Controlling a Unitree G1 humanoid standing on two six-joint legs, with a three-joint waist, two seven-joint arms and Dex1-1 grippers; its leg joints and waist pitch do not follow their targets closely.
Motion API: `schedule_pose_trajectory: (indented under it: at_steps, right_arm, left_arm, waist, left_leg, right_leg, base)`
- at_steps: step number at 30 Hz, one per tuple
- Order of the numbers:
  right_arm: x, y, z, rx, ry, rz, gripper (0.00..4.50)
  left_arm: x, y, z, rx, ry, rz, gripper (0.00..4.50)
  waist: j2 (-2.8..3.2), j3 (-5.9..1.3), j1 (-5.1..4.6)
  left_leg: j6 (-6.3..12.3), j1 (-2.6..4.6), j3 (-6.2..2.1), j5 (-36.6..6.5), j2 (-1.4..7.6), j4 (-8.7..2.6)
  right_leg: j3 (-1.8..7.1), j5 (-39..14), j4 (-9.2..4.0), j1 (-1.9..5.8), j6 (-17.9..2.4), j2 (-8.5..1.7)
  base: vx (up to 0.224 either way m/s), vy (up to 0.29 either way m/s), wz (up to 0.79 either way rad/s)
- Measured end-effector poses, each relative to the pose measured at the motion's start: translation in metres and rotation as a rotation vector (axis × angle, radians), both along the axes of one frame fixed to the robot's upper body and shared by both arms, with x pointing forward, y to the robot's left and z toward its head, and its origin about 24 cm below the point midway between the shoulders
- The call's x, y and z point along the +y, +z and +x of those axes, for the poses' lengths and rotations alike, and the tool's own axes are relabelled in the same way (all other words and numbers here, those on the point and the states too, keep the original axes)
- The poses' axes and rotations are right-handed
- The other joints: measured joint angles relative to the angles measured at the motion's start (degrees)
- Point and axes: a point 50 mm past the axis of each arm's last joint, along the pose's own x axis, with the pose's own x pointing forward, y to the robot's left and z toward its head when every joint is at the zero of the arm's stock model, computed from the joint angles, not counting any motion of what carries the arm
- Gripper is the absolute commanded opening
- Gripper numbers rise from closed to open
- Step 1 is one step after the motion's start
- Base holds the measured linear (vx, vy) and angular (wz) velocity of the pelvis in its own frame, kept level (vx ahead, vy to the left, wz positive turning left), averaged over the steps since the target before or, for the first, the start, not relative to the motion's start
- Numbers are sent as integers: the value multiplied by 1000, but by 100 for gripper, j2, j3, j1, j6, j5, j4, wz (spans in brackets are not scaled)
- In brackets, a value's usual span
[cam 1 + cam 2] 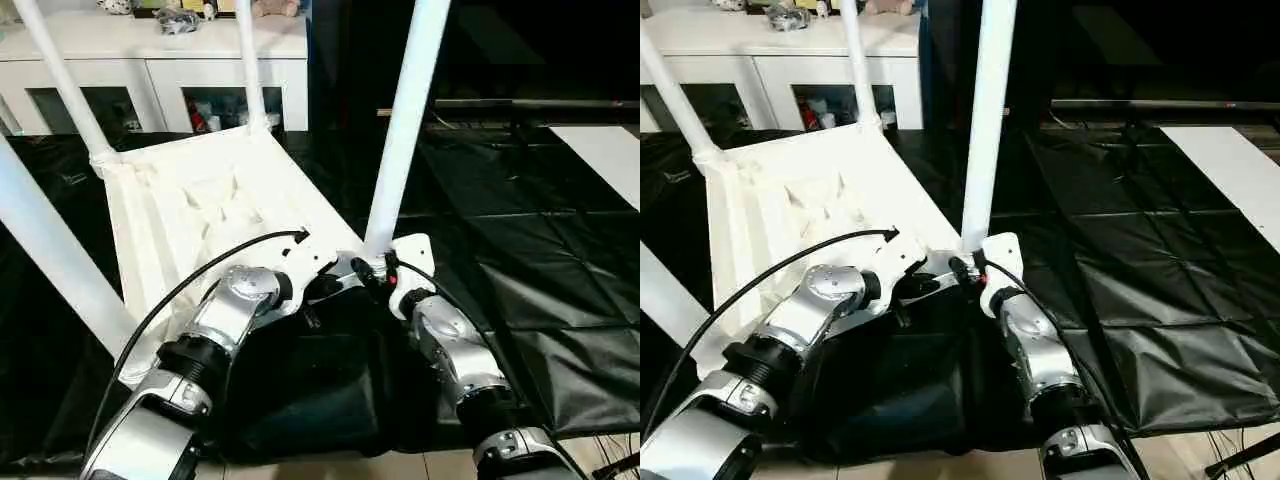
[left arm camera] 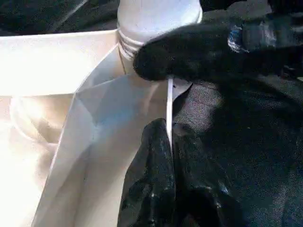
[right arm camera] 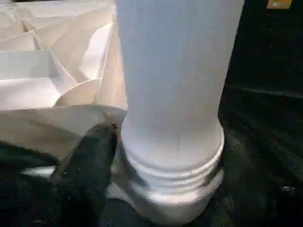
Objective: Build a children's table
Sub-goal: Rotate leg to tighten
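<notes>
Here | left gripper [image 2: 169, 142] jaws pinch children's table [image 1: 190, 200] rim | right gripper [image 1: 385, 272] jaws uncertain | writing: unreadable

White children's table [image 1: 200, 200] (ribbed underside), black fingers [image 2: 151, 179], seemingly glossy black sheet [image 1: 540, 260]

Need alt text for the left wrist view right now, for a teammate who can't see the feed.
The left gripper is shut on the thin white rim of the children's table, which lies with its ribbed underside showing. Just beyond, a black finger of the right gripper crosses the threaded base of a white leg at the corner socket, over the black sheet.
</notes>
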Motion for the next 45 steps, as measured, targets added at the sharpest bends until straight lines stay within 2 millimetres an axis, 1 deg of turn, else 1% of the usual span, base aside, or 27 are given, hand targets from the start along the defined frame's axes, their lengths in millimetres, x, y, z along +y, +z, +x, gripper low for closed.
schedule_pose_trajectory:
  at_steps: [1, 3, 5, 8, 9, 11, 12, 14, 16, 18, 21, 23, 28, 33, 34, 37, 40, 43, 45]
  right_arm:
    - [-1, 0, 0, -5, 11, -3, 343]
    - [-3, 1, -1, -20, 50, -27, 379]
    - [-6, 2, -2, -37, 112, -55, 380]
    - [-17, 9, -7, -69, 286, -102, 380]
    - [-19, 11, -9, -77, 326, -107, 380]
    - [-26, 15, -16, -87, 459, -115, 380]
    - [-27, 18, -17, -90, 491, -113, 380]
    - [-32, 24, -19, -103, 555, -111, 380]
    - [-32, 29, -23, -102, 633, -100, 380]
    - [-33, 30, -26, -81, 693, -89, 380]
    - [-38, 27, -34, -27, 778, -104, 380]
    - [-42, 23, -39, 10, 822, -119, 380]
    - [-42, 21, -41, 26, 849, -128, 380]
    - [-39, 21, -41, 21, 849, -118, 380]
    - [-38, 21, -41, 21, 849, -115, 351]
    - [-38, 20, -41, 25, 849, -113, 351]
    - [-38, 20, -41, 28, 850, -111, 314]
    - [-39, 20, -41, 28, 849, -112, 305]
    - [-39, 20, -41, 28, 849, -112, 284]
  left_arm:
    - [1, 0, 0, -3, 1, 2, 0]
    - [6, 2, 2, -13, 7, 7, 0]
    - [10, 3, 2, -18, -1, 4, 0]
    - [21, 3, -3, -10, -46, 1, 0]
    - [23, 3, -4, -6, -61, -4, 0]
    - [34, 3, -13, 7, -133, -18, 0]
    - [38, 4, -15, 9, -158, -21, 0]
    - [42, 4, -21, 7, -221, -24, 0]
    - [46, 6, -28, 21, -291, -29, 0]
    - [49, 8, -34, 52, -346, -32, 0]
    - [54, 10, -42, 104, -413, -43, 0]
    - [56, 12, -43, 125, -434, -47, 0]
    - [59, 12, -44, 139, -436, -48, 0]
    - [59, 12, -45, 148, -432, -50, 0]
    - [59, 12, -45, 148, -432, -50, 0]
    - [59, 12, -45, 154, -430, -50, 0]
    - [59, 12, -45, 157, -429, -50, 0]
    - [59, 12, -45, 157, -429, -50, 0]
    - [59, 12, -45, 158, -428, -50, 0]
  waist:
    - [0, 0, -9]
    - [-2, 1, -29]
    - [-3, 2, -48]
    - [-5, 3, -80]
    - [-5, 3, -80]
    - [-4, 3, -69]
    - [-4, 3, -58]
    - [-3, 2, 10]
    - [-3, 2, 79]
    - [-1, 1, 168]
    - [0, 0, 235]
    - [0, 1, 266]
    - [-3, 2, 262]
    - [-5, 3, 220]
    - [-6, 4, 212]
    - [-8, 5, 198]
    - [-9, 6, 196]
    - [-9, 6, 194]
    - [-9, 6, 193]
  left_leg:
    - [0, 0, 0, 0, 0, -1]
    - [0, 0, -1, 0, 1, -2]
    - [0, 4, -1, 0, 1, -8]
    - [0, 3, -1, 0, 1, -40]
    - [0, 2, -1, 0, 1, -47]
    - [0, 5, -1, 0, 5, -72]
    - [-1, 5, -1, 0, 6, -78]
    - [-1, 5, 0, 1, 12, -84]
    - [-3, 16, 2, 1, 23, -83]
    - [-2, 7, 25, 2, 35, -82]
    - [35, -17, 28, 13, 40, -68]
    - [51, -52, 28, 2, 41, -51]
    - [57, -59, 27, -2, 46, -26]
    - [24, -56, 25, -20, 46, -4]
    - [23, -57, 24, -20, 46, -1]
    - [24, -60, 23, -20, 46, 2]
    - [25, -60, 22, -19, 46, 3]
    - [25, -60, 22, -19, 46, 5]
    - [25, -60, 21, -19, 46, 7]
  right_leg:
    - [0, 0, 0, -2, 0, 0]
    - [-3, 1, 0, -8, -1, 0]
    - [-5, 1, 0, -13, -1, 0]
    - [-11, 1, 0, -20, -2, 1]
    - [-13, 1, 0, -19, -2, 2]
    - [-19, 13, 4, -18, -2, 4]
    - [-21, 32, 5, -20, -4, 5]
    - [-27, 43, 16, -25, -3, 6]
    - [-30, 44, 38, -28, -5, 8]
    - [-21, 31, 56, -31, 2, 8]
    - [-23, -5, 57, -36, -12, 8]
    - [-26, -9, 58, -57, -20, 7]
    - [-26, -8, 69, -61, -20, 6]
    - [-20, -7, 81, -53, -19, 5]
    - [-20, -7, 83, -53, -19, 5]
    - [-21, -7, 85, -52, -19, 4]
    - [-22, -7, 88, -52, -19, 4]
    - [-22, -8, 91, -52, -19, 4]
    - [-22, -7, 92, -52, -19, 4]
  base:
    - [0, 0, 0]
    - [0, 0, 0]
    - [0, 0, 0]
    - [0, 0, 0]
    - [0, 0, 0]
    - [0, 0, 0]
    - [0, 0, 0]
    - [0, 0, 0]
    - [72, -27, 11]
    - [60, -14, 12]
    - [58, 10, 4]
    - [0, 0, 0]
    - [0, 0, 0]
    - [0, 0, 0]
    - [0, 0, 0]
    - [0, 0, 0]
    - [0, 0, 0]
    - [0, 0, 0]
    - [0, 0, 0]
